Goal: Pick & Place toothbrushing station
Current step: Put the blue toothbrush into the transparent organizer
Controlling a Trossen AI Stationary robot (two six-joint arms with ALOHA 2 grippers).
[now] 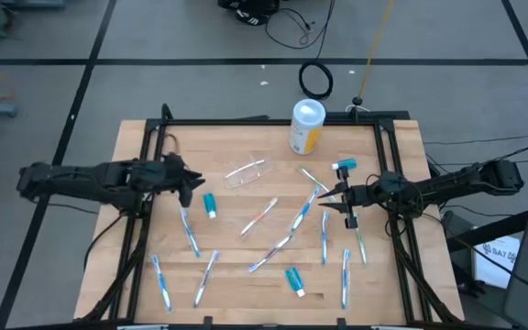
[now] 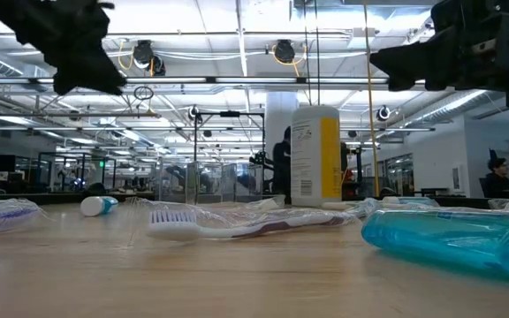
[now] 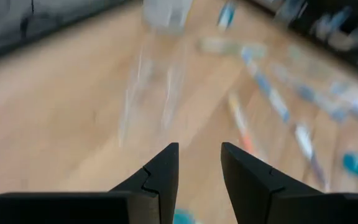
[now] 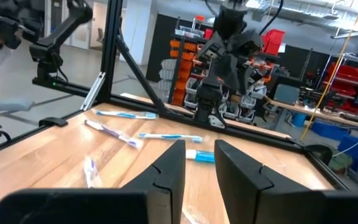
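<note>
While both arms hang above the table with nothing in their grip, this looks like the very start of the job to me: the clear cup (image 1: 246, 173) is lying on its side near the middle, the toothbrushes (image 1: 288, 243) are scattered all over the front half, and the three teal toothpaste tubes (image 1: 210, 204) are spread out too, one near the left arm, one near the right arm and one toward the front edge. The left gripper (image 1: 188, 186) sits just beside the nearest tube, fingers a little apart and pinching nothing; the right gripper (image 1: 349, 203) hovers over a bunch of brushes on its side, also slightly parted and empty. My guess is the cup needs standing upright first, and being thin clear plastic it'll probably roll or squash if grabbed hard. The yellow canister (image 1: 306, 126) at the back stands close to the clear cup. Room-wise, the middle is crowded with brushes lying across each other, and the metal frame (image 1: 154, 137) runs along the table sides, so sideways swings look tight.
</note>
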